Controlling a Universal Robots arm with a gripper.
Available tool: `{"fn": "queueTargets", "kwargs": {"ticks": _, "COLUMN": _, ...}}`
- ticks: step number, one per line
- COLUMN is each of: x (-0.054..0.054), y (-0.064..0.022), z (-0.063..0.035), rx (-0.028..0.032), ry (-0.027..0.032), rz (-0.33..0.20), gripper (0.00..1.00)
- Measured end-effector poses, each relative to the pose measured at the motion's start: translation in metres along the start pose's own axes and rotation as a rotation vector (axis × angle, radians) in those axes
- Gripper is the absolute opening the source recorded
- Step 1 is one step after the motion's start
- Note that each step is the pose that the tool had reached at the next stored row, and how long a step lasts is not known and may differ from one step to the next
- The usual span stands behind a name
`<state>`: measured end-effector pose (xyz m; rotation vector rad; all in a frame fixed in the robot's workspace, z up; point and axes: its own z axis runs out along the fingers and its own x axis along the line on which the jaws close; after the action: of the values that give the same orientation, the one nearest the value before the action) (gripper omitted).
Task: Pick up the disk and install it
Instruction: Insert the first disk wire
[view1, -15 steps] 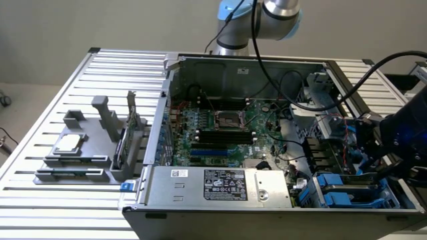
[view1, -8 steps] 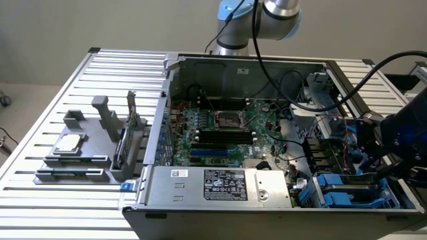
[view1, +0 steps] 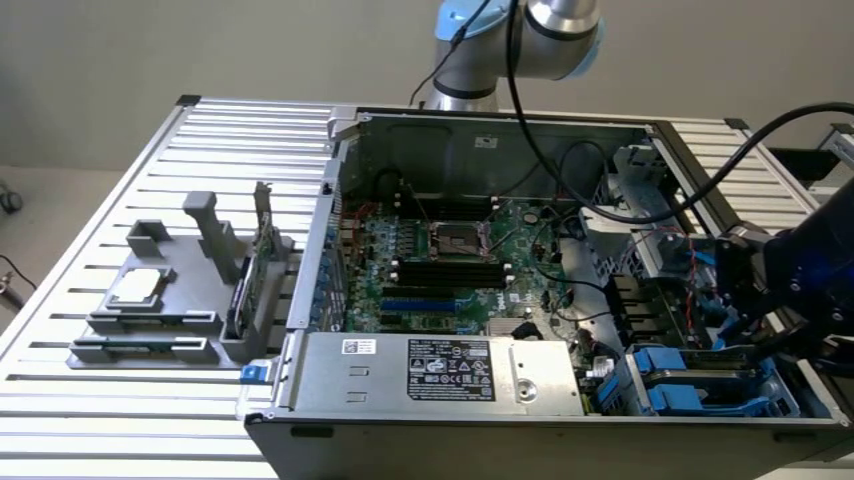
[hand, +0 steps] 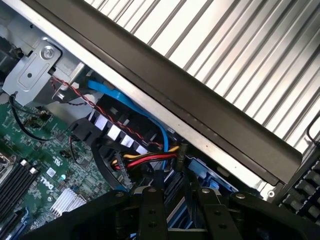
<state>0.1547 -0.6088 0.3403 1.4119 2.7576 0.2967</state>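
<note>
Holds nothing yet between black gripper (hand: 177, 196) fingers, above blue plastic drive carriers (view1: 694, 385) at the open black computer case (view1: 400, 440) corner, exterior view's right.

A: State of the worktop (view1: 160, 180)?
B: Slatted silver metal, level.
A: Directly on it?
B: Open computer case (view1: 534, 445) towards the exterior view's right; grey parts fixture (view1: 150, 322) just beside it, at the exterior view's left.
</note>
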Motion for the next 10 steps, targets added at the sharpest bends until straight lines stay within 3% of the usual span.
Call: {"fn": "queueTargets", "kwargs": {"ticks": 10, "x": -0.0032, "y": 0.0036, "z": 0.0009, "rx": -0.0044, "ry": 0.0028, "rz": 0.018, "gripper": 0.31}}
